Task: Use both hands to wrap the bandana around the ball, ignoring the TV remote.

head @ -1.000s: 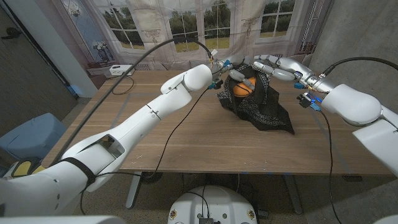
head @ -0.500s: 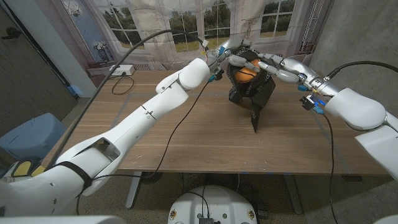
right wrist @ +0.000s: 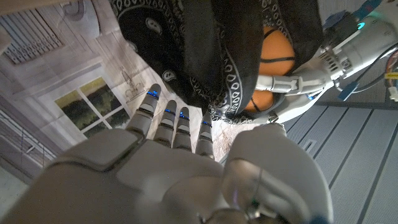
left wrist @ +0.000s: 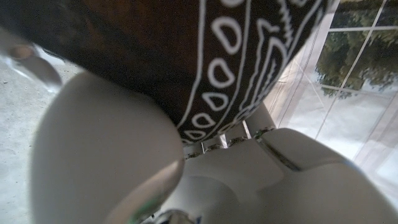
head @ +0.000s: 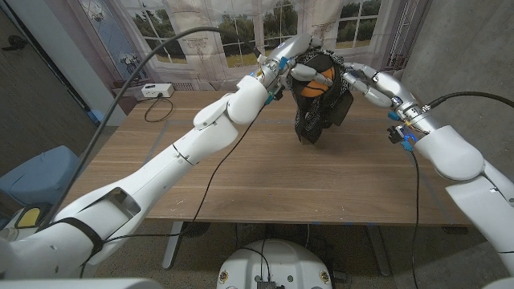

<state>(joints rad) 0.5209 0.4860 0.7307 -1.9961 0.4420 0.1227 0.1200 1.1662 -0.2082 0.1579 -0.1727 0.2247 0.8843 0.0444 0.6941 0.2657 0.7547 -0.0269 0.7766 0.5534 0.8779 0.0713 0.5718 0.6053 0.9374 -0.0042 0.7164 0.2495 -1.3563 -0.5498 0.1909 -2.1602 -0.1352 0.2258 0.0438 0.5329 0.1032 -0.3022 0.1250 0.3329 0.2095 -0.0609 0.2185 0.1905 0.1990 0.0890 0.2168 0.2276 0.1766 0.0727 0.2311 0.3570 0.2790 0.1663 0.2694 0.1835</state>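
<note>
Head view, near to far. Table (head: 265, 172): wooden, its near and middle surface bare. Above its far part, the bandana (head: 320, 108), black with white print, hangs clear of the surface, its lower end dangling. It is draped around the ball (head: 319, 83), orange with dark seams, partly exposed between the folds. Left hand (head: 299, 58): grips the bundle from the left, fingers against cloth and ball. Right hand (head: 356, 74): reaches the bundle from the right, fingers at the cloth; it is open, not gripping. Right wrist view: ball (right wrist: 273, 59) showing beneath the bandana (right wrist: 211, 50).
</note>
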